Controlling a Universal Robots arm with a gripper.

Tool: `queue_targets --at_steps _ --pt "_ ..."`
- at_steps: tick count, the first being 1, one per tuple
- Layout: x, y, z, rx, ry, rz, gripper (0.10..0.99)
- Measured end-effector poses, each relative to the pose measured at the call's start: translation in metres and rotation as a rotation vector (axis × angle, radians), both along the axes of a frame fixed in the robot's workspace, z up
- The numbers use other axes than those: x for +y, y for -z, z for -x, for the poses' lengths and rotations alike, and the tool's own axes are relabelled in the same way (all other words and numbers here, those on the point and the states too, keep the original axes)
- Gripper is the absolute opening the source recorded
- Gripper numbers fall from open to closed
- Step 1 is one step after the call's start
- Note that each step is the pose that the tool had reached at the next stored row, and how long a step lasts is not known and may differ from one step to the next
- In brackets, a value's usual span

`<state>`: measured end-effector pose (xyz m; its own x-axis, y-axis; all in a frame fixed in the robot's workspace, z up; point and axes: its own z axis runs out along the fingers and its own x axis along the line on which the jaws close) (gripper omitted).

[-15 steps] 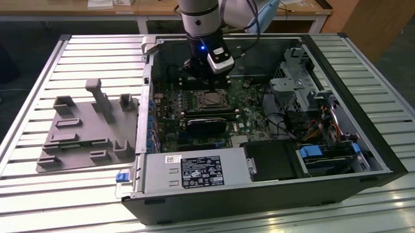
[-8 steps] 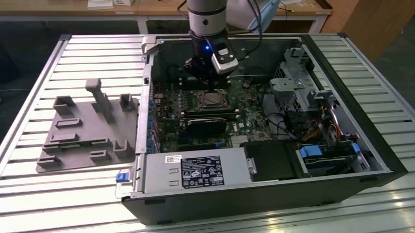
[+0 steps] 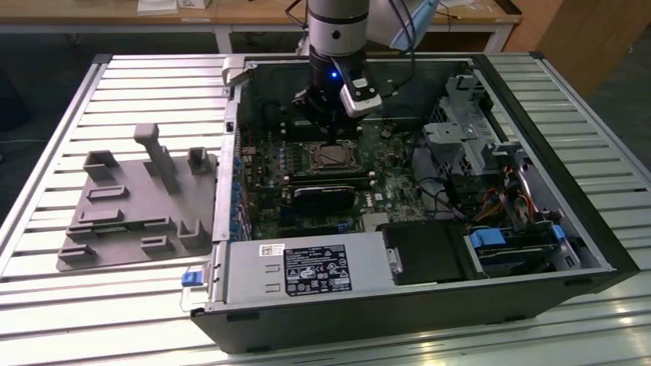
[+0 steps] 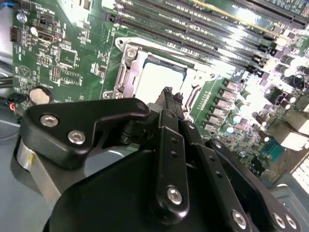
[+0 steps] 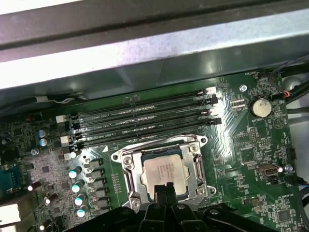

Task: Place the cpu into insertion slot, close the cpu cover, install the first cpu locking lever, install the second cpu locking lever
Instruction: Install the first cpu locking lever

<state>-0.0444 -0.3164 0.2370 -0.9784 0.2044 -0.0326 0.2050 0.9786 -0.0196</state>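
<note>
The insertion slot [image 3: 331, 156] sits in the middle of the green motherboard inside the open computer case. In both wrist views the cpu [image 5: 164, 169] [image 4: 155, 81] lies in the slot, pale face up. The silvery cpu cover [image 5: 131, 175] lies flat around it, and the chip shows through its window. I cannot tell how the locking levers stand. My gripper [image 5: 164, 189] [image 4: 169, 94] hangs just above the socket's edge, fingers shut together on nothing. In the exterior view the gripper [image 3: 328, 122] is over the back side of the slot.
Long memory slots [image 5: 140, 121] run beside the socket, and a coin battery [image 5: 260, 107] lies further off. A black block [image 3: 328, 191] sits in front of the socket, drive cages [image 3: 478, 137] at the exterior view's right. A grey fixture [image 3: 133, 206] lies outside the case.
</note>
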Motion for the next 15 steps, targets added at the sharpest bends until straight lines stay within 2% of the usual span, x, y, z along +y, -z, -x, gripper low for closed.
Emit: queue_targets --at_steps 10,15 --pt "0.0 -0.0003 -0.0049 0.0002 0.0 0.0 0.106" --pt "0.0 -0.0081 -0.0049 0.0001 0.0 0.0 0.106"
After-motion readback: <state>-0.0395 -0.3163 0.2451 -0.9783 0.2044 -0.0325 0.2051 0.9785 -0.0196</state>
